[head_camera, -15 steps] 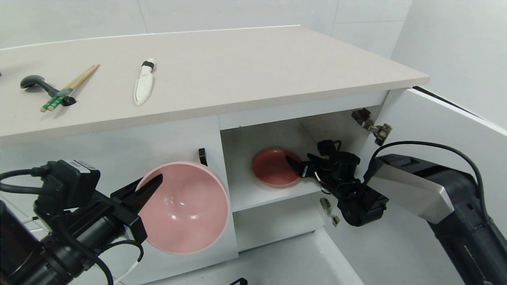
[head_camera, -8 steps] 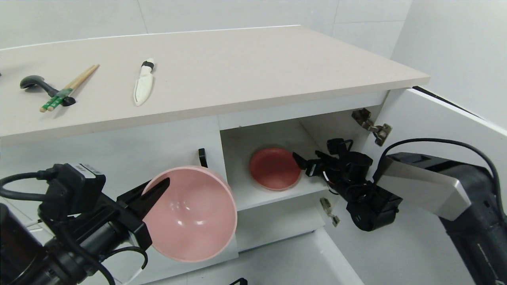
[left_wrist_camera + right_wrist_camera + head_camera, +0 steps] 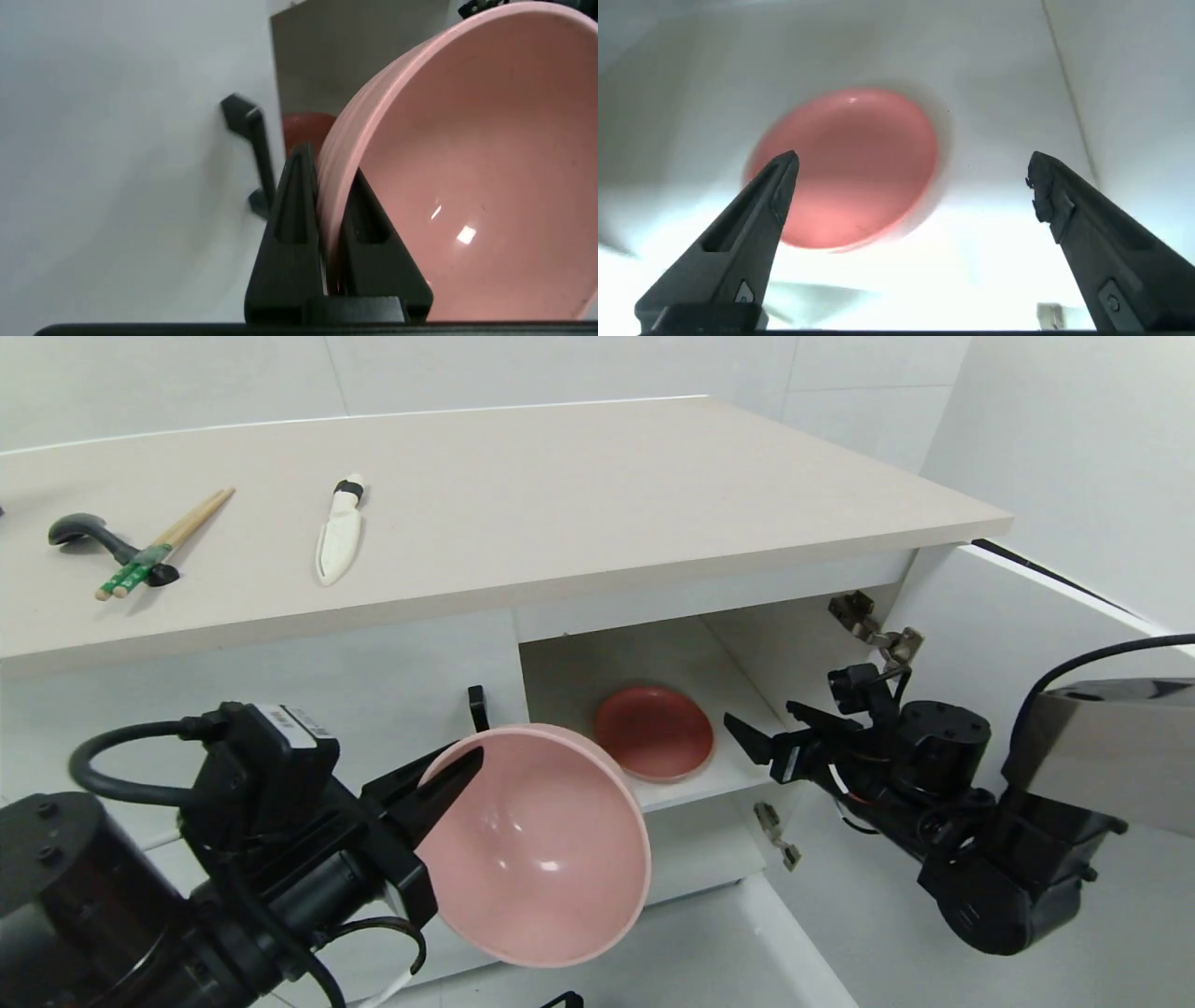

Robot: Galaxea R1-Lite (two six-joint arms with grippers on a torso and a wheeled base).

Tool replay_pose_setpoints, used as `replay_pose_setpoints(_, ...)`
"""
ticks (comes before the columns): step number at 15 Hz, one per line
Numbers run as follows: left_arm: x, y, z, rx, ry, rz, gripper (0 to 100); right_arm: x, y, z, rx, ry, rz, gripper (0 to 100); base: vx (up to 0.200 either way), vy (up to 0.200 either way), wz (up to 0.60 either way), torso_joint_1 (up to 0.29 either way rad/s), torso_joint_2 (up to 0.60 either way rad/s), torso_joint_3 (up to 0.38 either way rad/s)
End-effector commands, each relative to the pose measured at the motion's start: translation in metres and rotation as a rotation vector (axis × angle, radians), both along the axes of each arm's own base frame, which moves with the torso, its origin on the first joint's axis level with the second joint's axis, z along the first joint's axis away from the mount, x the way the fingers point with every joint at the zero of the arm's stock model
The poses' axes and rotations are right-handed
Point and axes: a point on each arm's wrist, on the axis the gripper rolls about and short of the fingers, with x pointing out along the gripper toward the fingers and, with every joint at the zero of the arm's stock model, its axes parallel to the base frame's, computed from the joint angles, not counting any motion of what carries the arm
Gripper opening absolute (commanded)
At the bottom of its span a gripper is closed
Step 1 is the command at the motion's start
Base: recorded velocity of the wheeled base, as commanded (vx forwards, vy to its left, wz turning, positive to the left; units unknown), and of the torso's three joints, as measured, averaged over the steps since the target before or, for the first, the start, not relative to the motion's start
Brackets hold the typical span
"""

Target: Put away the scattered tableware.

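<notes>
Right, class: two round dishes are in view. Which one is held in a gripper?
The pale pink bowl, clamped by its rim in the left gripper; the darker red plate lies free on the cabinet shelf.

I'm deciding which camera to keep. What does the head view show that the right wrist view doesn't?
Head view: the pink bowl in the left tool, plus chopsticks, black spoon and white knife on the counter. Right wrist view: nothing new. Both: the red plate on the cabinet shelf and the open right tool.
</notes>
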Motion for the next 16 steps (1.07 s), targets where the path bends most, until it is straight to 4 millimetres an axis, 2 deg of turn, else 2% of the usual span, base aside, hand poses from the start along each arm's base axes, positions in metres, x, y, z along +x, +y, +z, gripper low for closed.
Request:
replay_pose_setpoints(1,0.007,-0.018,-0.007,0.023,0.025,-0.034,0,-0.020,0.000,0.027,0.013,-0.048,0.021,100,0.000,0.000,0.00,0.000,0.00,0.000)
replay_pose_setpoints(5,0.024,-0.036,-0.008,0.026,0.019,-0.017,0,-0.050,-0.002,0.045,0.016,-0.060,0.052,100,0.000,0.000,0.00,0.000,0.00,0.000)
replay_pose_setpoints(8,0.031,-0.052,-0.006,0.014,0.007,-0.017,0,-0.070,-0.009,0.051,0.011,-0.050,0.055,100,0.000,0.000,0.00,0.000,0.00,0.000)
replay_pose_setpoints(11,0.032,-0.069,-0.009,0.000,0.008,0.028,0,-0.088,-0.016,0.067,0.027,-0.086,0.060,100,0.000,0.000,0.00,0.000,0.00,0.000)
replay_pose_setpoints(16,0.038,-0.092,-0.010,0.006,-0.066,0.100,0,-0.112,-0.027,0.080,0.038,-0.114,0.056,100,0.000,0.000,0.00,0.000,0.00,0.000)
